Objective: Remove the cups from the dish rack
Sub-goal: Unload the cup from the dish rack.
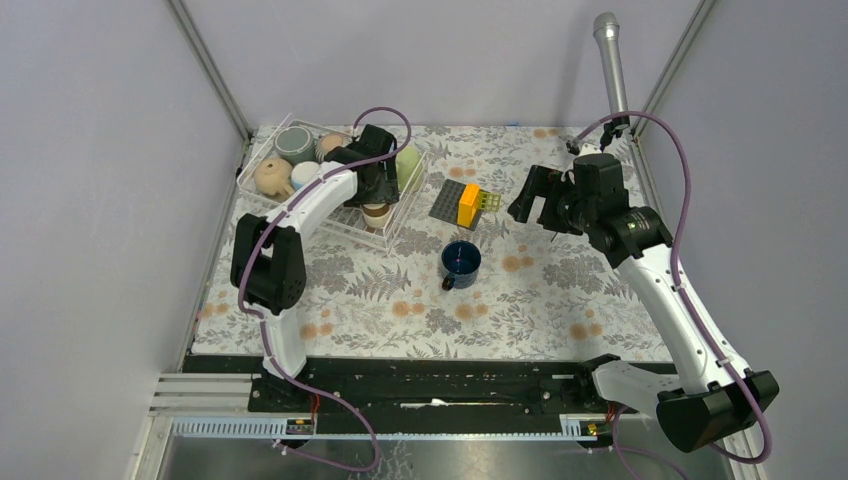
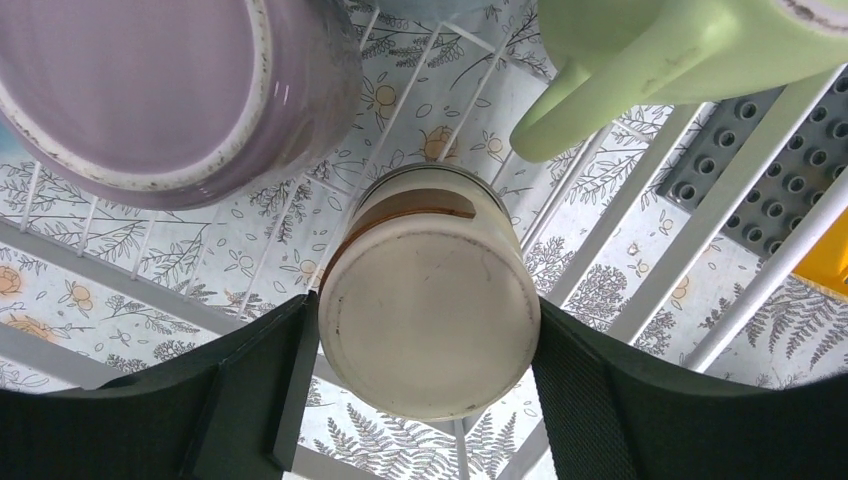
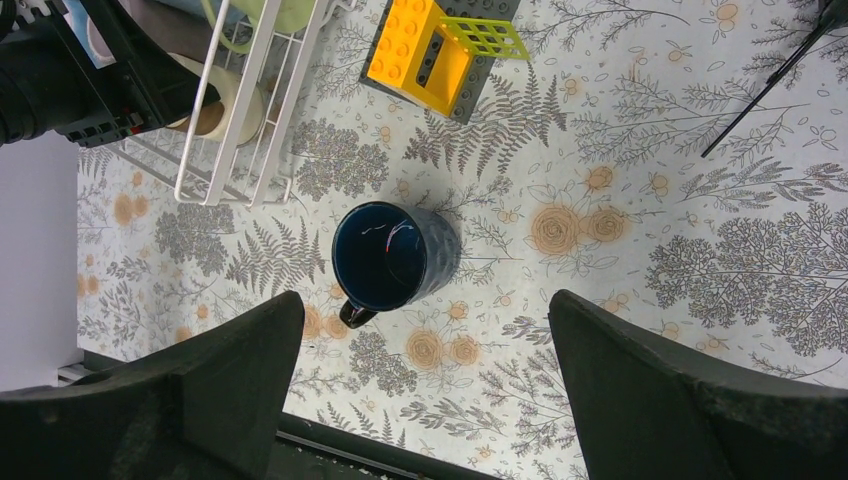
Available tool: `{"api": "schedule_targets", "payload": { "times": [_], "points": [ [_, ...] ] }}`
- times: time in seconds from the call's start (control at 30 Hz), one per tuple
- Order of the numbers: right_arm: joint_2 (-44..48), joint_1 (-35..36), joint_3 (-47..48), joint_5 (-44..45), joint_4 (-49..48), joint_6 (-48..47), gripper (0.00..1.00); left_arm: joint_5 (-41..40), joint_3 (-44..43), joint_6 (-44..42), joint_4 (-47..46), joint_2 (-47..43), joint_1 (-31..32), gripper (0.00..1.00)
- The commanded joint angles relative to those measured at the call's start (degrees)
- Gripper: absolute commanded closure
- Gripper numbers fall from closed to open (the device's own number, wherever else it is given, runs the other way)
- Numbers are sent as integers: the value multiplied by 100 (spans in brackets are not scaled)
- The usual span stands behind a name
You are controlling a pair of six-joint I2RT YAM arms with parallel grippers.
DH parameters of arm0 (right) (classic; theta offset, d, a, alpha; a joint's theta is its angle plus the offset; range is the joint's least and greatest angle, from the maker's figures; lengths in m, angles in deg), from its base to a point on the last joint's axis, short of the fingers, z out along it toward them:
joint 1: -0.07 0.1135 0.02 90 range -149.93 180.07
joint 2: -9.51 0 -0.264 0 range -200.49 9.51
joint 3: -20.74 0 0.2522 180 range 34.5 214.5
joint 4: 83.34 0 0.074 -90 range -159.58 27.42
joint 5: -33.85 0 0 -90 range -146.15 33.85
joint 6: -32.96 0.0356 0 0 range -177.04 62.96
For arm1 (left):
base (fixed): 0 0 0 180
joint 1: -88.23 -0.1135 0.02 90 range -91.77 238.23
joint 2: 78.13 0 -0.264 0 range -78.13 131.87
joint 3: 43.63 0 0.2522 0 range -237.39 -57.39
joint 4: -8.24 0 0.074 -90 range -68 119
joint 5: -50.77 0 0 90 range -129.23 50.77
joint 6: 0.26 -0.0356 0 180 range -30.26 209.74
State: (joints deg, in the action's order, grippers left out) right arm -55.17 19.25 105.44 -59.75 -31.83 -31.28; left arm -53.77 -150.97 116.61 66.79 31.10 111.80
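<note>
The navy mug (image 1: 461, 262) stands upright on the table (image 1: 560, 300), outside the rack, with its handle toward the arm bases. The right gripper (image 3: 425, 320) hangs to the right of it, fingers spread fully apart and holding nothing. Just beyond the navy mug lies a grey studded plate (image 1: 447, 198) carrying a yellow block (image 1: 468, 203) and a green block (image 1: 489, 200). To the left of the plate sits the rack (image 2: 722, 202), at the far left of the table. The left gripper (image 2: 425, 305) reaches into its near right corner and straddles a tan mug (image 1: 376, 212), which stands base up. Each finger lies against one side of this mug with no gap showing. Whether they clamp it cannot be told. A mauve mug (image 2: 150, 90) and a green mug (image 2: 650, 50) sit just beyond it. Farther back in the rack are a grey mug (image 1: 294, 143) and a beige mug (image 1: 272, 177).
</note>
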Motion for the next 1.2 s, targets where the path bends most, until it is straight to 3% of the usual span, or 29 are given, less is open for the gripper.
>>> {"api": "schedule_targets", "payload": {
  "times": [0.0, 0.07, 0.13, 0.27, 0.4, 0.6, 0.93, 1.17],
  "points": [
    [-2, 86, -18, 122, -207, 32, 0, 513, 75, -14, 55, -60, 121, 23],
    [-9, 94, -4, 122, -198, 24, 0, 494, 47, -31, 55, -58, 121, 30],
    [-24, 102, 15, 122, -199, 22, 1, 457, 23, -46, 59, -83, 120, 50],
    [-106, 157, 72, 97, -207, 6, 0, 360, -108, -104, 213, -204, 121, 79],
    [-209, 269, 129, 105, -259, 10, 0, 277, -166, -177, 324, -434, 58, 92],
    [-313, 386, 149, 96, -390, 66, 0, 193, -353, -297, 584, -742, -31, 100],
    [-423, 478, 176, -184, -770, 144, 0, 201, -1073, -367, 1086, -1211, -69, 100],
    [-399, 562, 121, -512, -1342, 286, 0, 1099, -1563, -209, 1141, -1474, -72, 100]
  ]
}}
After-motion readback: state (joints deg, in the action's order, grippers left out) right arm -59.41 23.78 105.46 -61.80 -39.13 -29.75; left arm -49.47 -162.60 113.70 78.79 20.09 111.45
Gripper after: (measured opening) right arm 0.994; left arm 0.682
